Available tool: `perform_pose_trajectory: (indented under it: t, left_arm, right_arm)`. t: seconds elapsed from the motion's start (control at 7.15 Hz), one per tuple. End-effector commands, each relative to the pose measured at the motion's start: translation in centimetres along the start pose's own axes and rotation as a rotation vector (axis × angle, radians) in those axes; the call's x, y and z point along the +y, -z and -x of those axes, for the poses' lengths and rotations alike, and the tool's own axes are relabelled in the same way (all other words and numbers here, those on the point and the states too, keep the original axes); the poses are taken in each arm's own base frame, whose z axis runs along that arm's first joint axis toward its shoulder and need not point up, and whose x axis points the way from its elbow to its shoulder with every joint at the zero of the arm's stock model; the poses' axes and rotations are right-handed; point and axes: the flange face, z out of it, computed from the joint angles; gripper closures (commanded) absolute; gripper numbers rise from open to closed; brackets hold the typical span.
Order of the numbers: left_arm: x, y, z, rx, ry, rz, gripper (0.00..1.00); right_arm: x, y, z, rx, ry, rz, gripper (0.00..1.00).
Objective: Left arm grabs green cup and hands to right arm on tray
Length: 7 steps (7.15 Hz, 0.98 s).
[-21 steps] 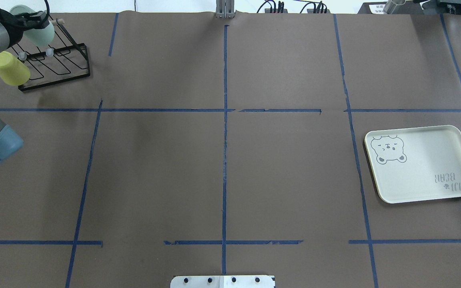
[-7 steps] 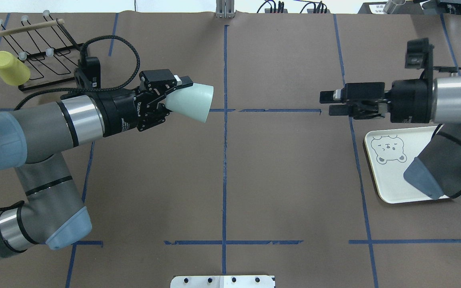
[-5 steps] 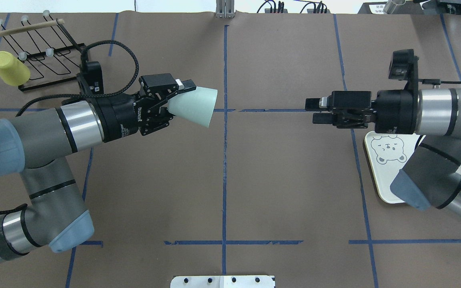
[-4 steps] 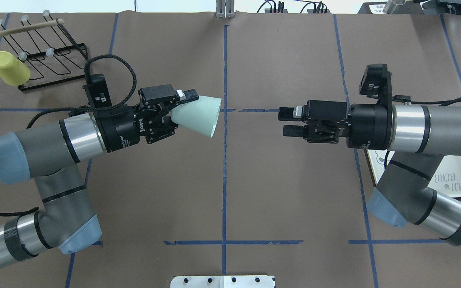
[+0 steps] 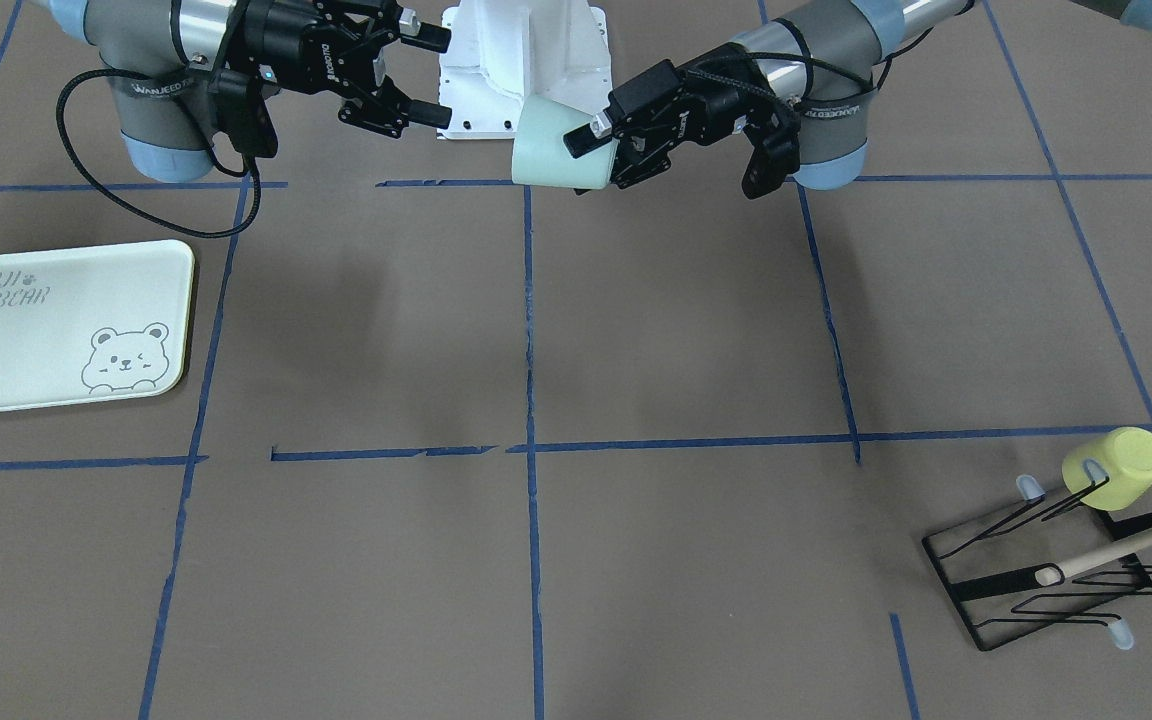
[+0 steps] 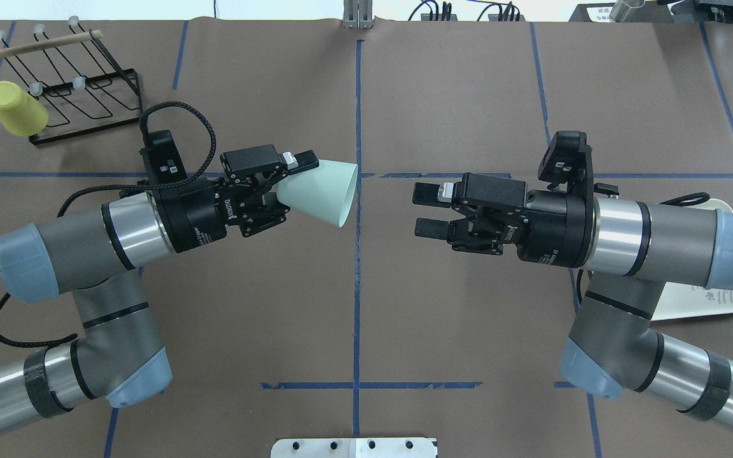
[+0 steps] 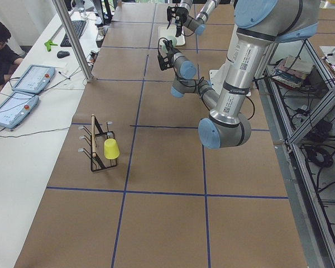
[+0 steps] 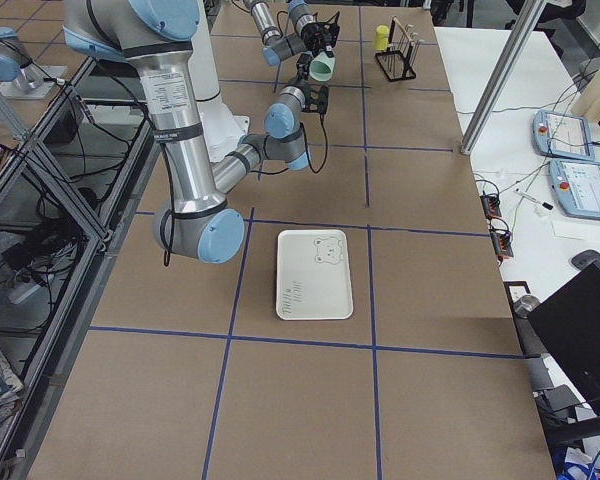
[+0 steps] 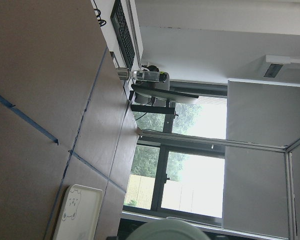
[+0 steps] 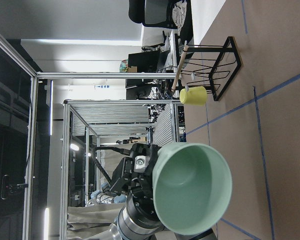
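My left gripper (image 6: 290, 187) is shut on the base of the pale mint-green cup (image 6: 319, 200) and holds it sideways above the table, its mouth toward the right arm. The cup also shows in the front view (image 5: 548, 145) and, mouth-on, in the right wrist view (image 10: 192, 187). My right gripper (image 6: 428, 209) is open and empty, level with the cup's mouth and a short gap from it; it also shows in the front view (image 5: 431, 78). The cream tray (image 5: 56, 330) with the bear drawing lies flat on the robot's right, mostly hidden under the right arm in the overhead view (image 6: 710, 299).
A black wire rack (image 6: 74, 95) with a wooden rod stands at the far left corner, with a yellow-green cup (image 6: 15, 109) on one of its prongs. Blue tape lines cross the brown table. A white robot base (image 5: 521, 65) sits between the arms.
The left arm has carried the green cup from the rack to the table's middle. The right arm has swung in from the tray side, and the gap between its open gripper and the cup has shrunk.
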Motion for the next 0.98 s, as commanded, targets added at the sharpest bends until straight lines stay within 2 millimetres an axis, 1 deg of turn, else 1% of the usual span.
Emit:
perform_pose_trajectory:
  t: [0.0,0.14,0.28,0.42,0.56,0.84]
  left_arm:
    - [1.1,-0.3,0.9,-0.01,0.017,0.012,0.47]
    - [1.2,-0.6,1.2,-0.014,0.02,0.012,0.46]
    - [1.2,-0.7,1.2,-0.014,0.02,0.012,0.46]
    - [1.3,-0.8,1.7,-0.023,0.02,0.012,0.46]
    - [1.3,-0.8,1.8,-0.024,0.02,0.012,0.46]
    - [1.1,-0.9,2.1,-0.031,0.02,0.008,0.46]
  right_arm:
    - [-0.7,-2.4,-0.1,-0.012,-0.008,-0.022,0.02]
    - [-0.9,-3.2,-0.3,-0.013,-0.01,-0.029,0.03]
    - [-1.1,-3.3,-0.5,-0.005,-0.01,-0.045,0.04]
    - [-1.1,-4.6,0.2,0.004,-0.01,-0.05,0.04]
    - [-1.2,-5.4,0.7,0.011,-0.012,-0.062,0.04]
    - [-1.2,-5.6,0.7,0.015,-0.013,-0.064,0.04]
